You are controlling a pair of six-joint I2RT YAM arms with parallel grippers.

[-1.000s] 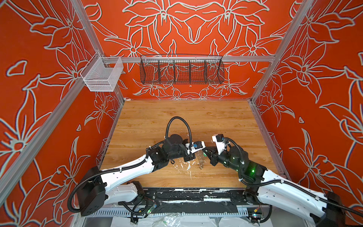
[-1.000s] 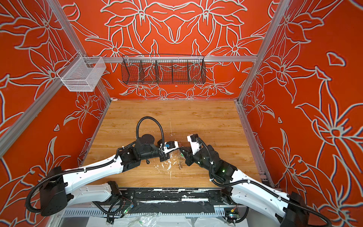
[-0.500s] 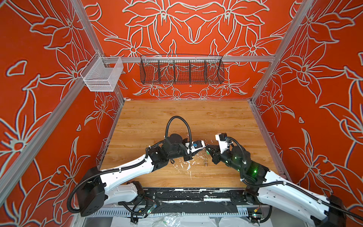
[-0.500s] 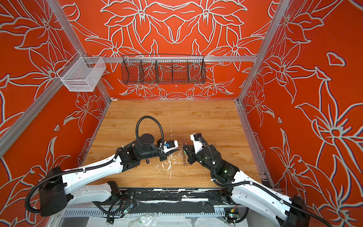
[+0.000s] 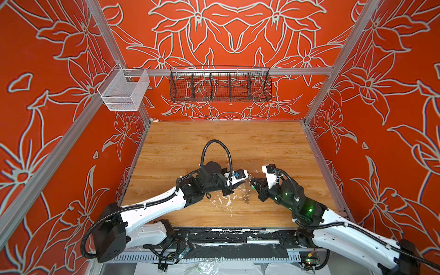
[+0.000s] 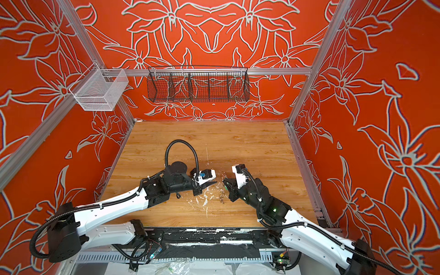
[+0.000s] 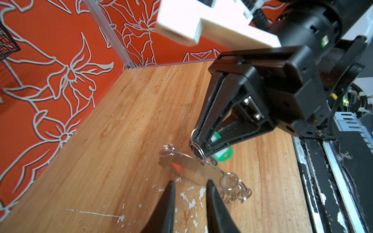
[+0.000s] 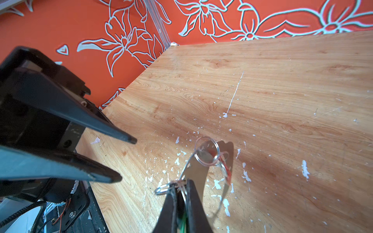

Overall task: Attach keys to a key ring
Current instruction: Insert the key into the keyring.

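The key ring [image 7: 191, 164], a flat grey hoop with wire split rings, hangs tilted just above the wood in the left wrist view. In a top view the key ring [image 5: 246, 196] sits between the two arms. My right gripper [image 8: 179, 182] is shut on one of its split rings, and the green key [image 7: 222, 156] shows between and behind its fingers. The orange-red key [image 7: 177, 167] shows through the hoop. My left gripper [image 7: 190, 182] is open a little with nothing between its fingers, a short way from the hoop's near edge. Both grippers face each other in both top views.
White paint flecks [image 7: 190, 201] dot the wooden floor under the grippers. A black wire basket [image 5: 220, 84] and a white mesh bin [image 5: 123, 91] hang on the back rail. Orange walls close in both sides, and a black rail [image 5: 238, 235] runs along the front edge.
The left gripper has gone from shut to slightly open and now holds nothing. The right gripper, still shut on the ring, has shifted a little to the right.
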